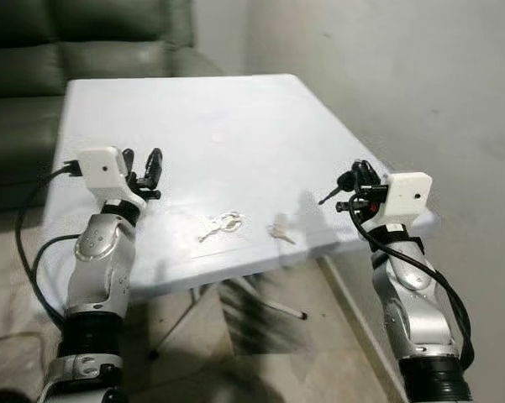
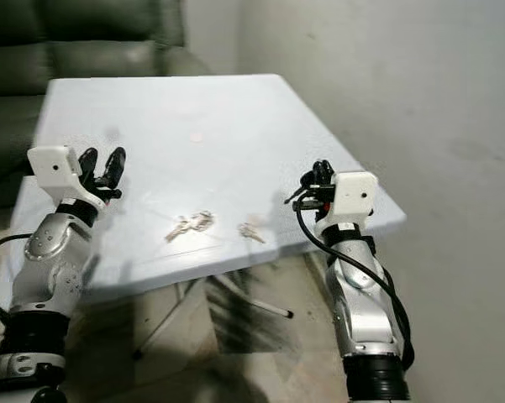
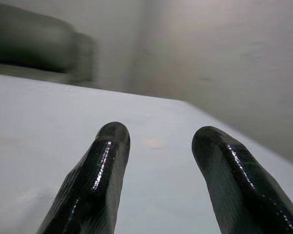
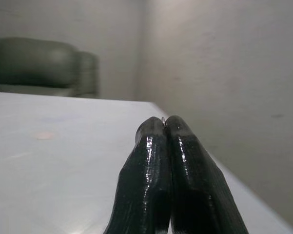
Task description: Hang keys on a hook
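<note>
The bunch of silver metal keys on a ring (image 1: 221, 224) lay flat on the white folding table (image 1: 202, 117), near its front edge, with a second smaller silver key (image 1: 280, 232) just beside it toward the robot's right. Nothing was touching either one. The left gripper (image 1: 143, 170) hovered over the table's left side with its two black fingers (image 3: 95, 180) spread apart and nothing between them, well apart from the bunch. The right gripper (image 1: 355, 186) sat by the table's right edge, fingers pressed together; there was a black-headed key held between them, its blade sticking out to the side. No hook anywhere that I could see, just a dark green sofa (image 1: 76, 50) behind. I'd say carrying the held key to the hook was the step, and keys are fiddly, so keeping the fingers pinched on it seemed the way to go.
</note>
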Robot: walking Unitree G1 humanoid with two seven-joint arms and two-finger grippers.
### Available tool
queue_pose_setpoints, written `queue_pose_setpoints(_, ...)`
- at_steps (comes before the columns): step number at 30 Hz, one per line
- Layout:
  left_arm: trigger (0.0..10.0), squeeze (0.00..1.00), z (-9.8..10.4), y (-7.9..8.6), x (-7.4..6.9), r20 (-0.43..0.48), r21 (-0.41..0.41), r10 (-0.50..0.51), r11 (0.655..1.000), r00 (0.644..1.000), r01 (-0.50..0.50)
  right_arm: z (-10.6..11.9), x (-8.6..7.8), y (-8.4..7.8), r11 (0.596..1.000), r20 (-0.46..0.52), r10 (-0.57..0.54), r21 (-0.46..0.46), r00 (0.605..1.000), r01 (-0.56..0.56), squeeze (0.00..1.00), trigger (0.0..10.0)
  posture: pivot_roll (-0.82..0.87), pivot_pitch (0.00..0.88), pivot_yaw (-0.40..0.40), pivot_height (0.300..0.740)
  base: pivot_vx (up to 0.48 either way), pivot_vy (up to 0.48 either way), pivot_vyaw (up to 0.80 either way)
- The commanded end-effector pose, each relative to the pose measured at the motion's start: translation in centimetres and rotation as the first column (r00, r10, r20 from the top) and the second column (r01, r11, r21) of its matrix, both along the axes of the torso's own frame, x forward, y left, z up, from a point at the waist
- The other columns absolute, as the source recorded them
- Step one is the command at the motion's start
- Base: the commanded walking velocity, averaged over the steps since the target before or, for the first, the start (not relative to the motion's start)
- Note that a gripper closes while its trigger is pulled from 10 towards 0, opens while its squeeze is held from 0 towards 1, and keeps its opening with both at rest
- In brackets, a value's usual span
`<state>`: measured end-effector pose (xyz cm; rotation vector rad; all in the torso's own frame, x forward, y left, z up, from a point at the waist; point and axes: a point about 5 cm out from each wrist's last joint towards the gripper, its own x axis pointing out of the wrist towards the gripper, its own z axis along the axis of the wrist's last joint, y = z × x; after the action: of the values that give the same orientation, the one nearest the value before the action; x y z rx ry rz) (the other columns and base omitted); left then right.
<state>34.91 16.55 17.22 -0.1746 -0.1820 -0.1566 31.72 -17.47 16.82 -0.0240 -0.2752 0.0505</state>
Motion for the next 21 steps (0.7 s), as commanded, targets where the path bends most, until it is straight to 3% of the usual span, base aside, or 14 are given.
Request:
queue_pose_setpoints(1,10.0,0.00,0.24,1.31,0.01,0.004,0.011,0.037,0.999,0.999,-0.037,-0.05,0.07,0.70,1.000,-0.006,0.016,0.011,1.000,-0.016,0.00,10.0,-0.09,0.000,-0.035,0.740,0.000,0.472,-0.76)
queue_pose_setpoints(10,10.0,0.00,0.19,1.20,0.09,-0.001,0.017,0.034,0.999,0.999,-0.034,-0.04,0.02,0.58,1.000,-0.006,0.008,0.007,1.000,-0.008,0.00,10.0,-0.09,0.000,-0.035,0.740,0.000,0.402,-0.76)
queue_pose_setpoints(21,10.0,0.00,0.05,0.85,0.16,-0.021,0.027,0.047,0.999,0.999,-0.047,-0.13,0.04,0.50,1.000,-0.014,0.006,0.004,1.000,-0.006,0.00,10.0,-0.09,0.000,-0.042,0.740,0.000,0.000,-0.76)
